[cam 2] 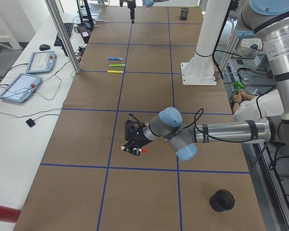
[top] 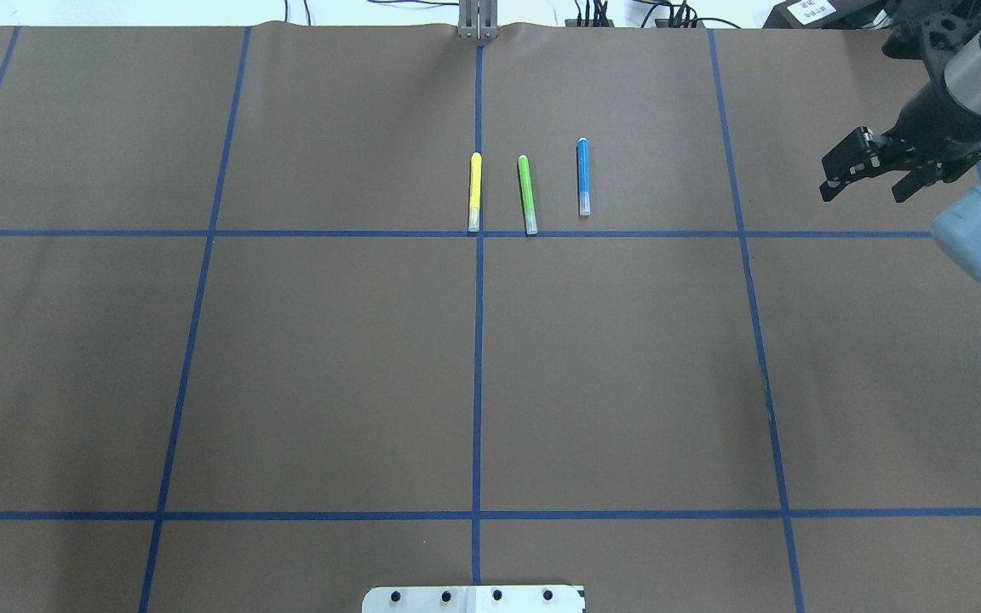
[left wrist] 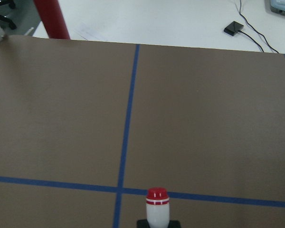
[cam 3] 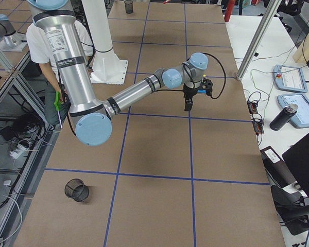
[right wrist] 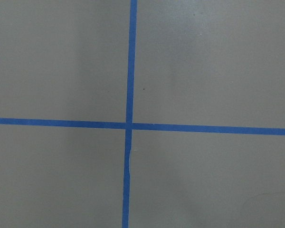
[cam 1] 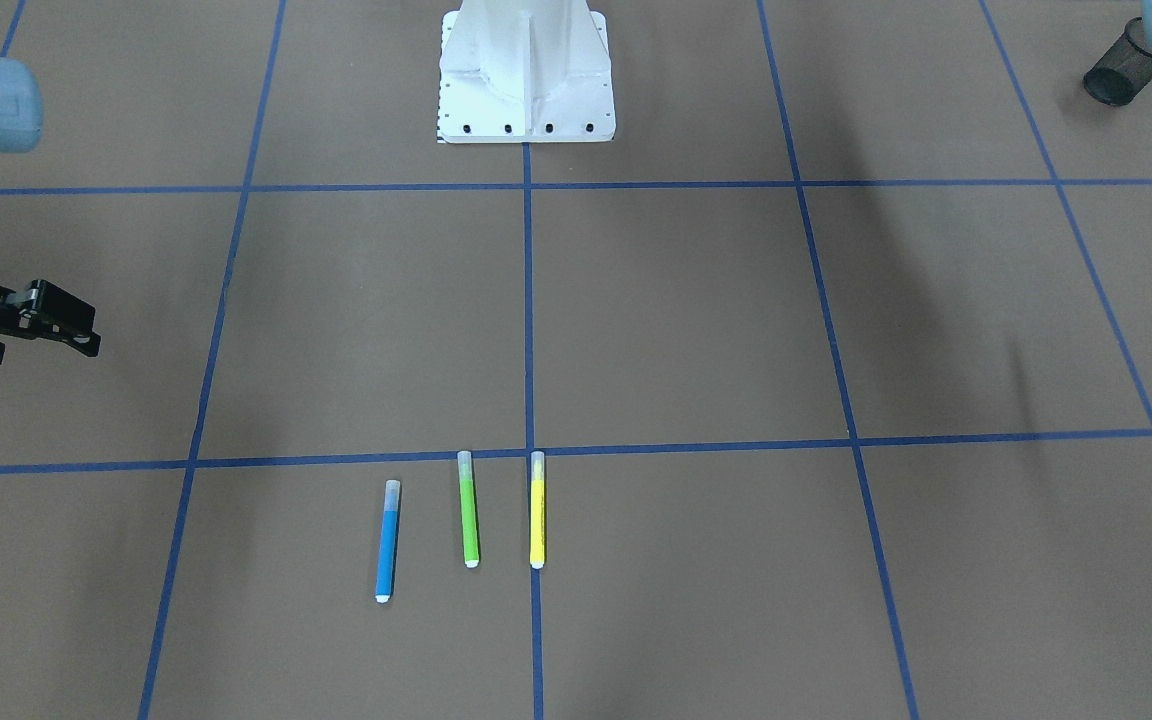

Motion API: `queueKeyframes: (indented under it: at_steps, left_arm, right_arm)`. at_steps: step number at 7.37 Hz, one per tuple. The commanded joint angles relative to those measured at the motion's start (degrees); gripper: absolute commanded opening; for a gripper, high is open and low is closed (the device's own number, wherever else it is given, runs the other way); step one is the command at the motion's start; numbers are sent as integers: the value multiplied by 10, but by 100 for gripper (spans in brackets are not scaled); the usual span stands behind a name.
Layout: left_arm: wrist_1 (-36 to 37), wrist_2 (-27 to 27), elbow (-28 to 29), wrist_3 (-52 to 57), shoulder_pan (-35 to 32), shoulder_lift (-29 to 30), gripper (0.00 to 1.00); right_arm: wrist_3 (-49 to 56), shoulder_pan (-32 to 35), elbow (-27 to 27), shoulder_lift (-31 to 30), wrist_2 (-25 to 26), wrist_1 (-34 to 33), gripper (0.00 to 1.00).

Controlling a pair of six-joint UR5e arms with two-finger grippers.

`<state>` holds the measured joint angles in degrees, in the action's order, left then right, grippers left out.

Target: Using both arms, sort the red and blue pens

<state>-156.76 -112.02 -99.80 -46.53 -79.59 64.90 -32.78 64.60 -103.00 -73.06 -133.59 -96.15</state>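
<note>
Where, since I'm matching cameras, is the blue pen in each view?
Front-facing: blue pen lower centre-left.
Overhead: blue pen upper centre-right.
Exterior left: blue pen far, upper-left.
Exterior right: not visible.
Left wrist: not visible.
Right wrist: not visible.
Landmark: green marker beside it.

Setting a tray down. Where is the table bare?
Bare: the squares between the pedestal and the crowded row of yellow pen, green pen, blue pen. Right gripper and left gripper, holding the red pen, are off to the sides.

Looks down from behind and opposite, far above right gripper (top: 865, 189), sharing blue pen (top: 582, 177); closer views of the table from both wrists.
</note>
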Motion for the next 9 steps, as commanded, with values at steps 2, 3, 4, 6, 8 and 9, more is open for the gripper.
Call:
queueKeyframes:
  at_steps: [2, 3, 4, 6, 8, 9]
  left_arm:
    - [-130, -202, 158, 102, -259, -7, 0]
    - [-129, -243, 173, 141, -315, -7, 0]
    - [-128, -265, 177, 151, -342, -11, 0]
    - [-133, -271, 172, 208, -410, -66, 0]
    - [-168, -288, 170, 222, -445, -111, 0]
    - [-197, -288, 167, 224, -454, -135, 0]
  right_arm:
    - [-1, 0, 1, -1, 0, 0, 100]
    - [-1, 0, 1, -2, 0, 0, 100]
    - [-1, 0, 0, -2, 0, 0, 100]
    - [-30, 0, -6, -2, -2, 0, 100]
    - [-30, 0, -6, -2, -2, 0, 100]
    - [-30, 0, -5, -2, -2, 0, 100]
